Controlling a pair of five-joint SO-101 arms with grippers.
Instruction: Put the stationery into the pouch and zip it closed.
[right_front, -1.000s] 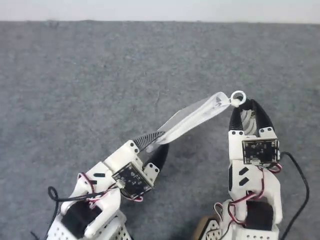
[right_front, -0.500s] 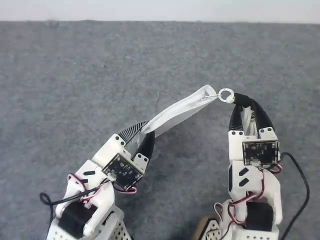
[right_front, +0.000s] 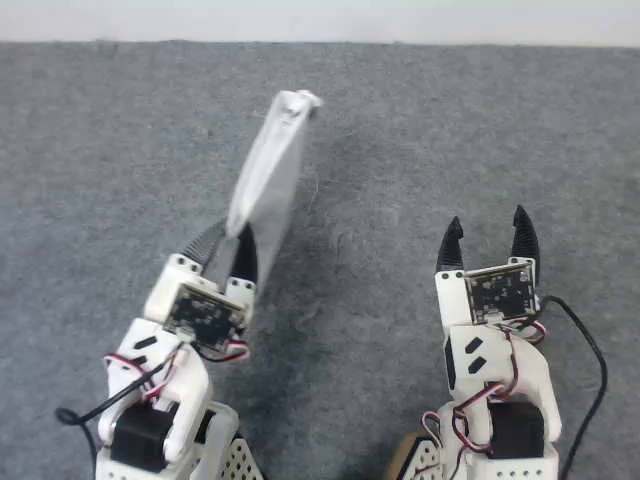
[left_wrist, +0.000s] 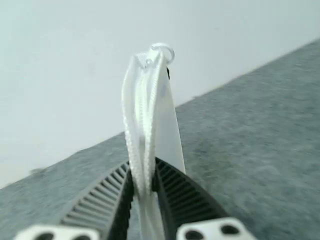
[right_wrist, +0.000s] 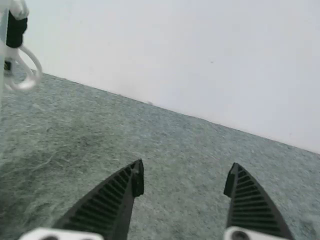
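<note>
A translucent white pouch hangs in the air above the grey carpet, held by one end in my left gripper, which is shut on it. Its zipper pull ring sits at the far end. In the left wrist view the pouch stands edge-on between the dark ribbed fingers, zipper teeth facing the camera, ring on top. My right gripper is open over bare carpet to the right, holding nothing. The right wrist view catches the ring at its edge, beyond the spread gripper.
Grey carpet covers the whole surface, ending at a pale wall at the back. A brown object peeks out beside the right arm's base at the near edge.
The right gripper let go of the zipper ring and opened, staying roughly in place. The left gripper swung the pouch leftward, so it now points away toward the wall.
</note>
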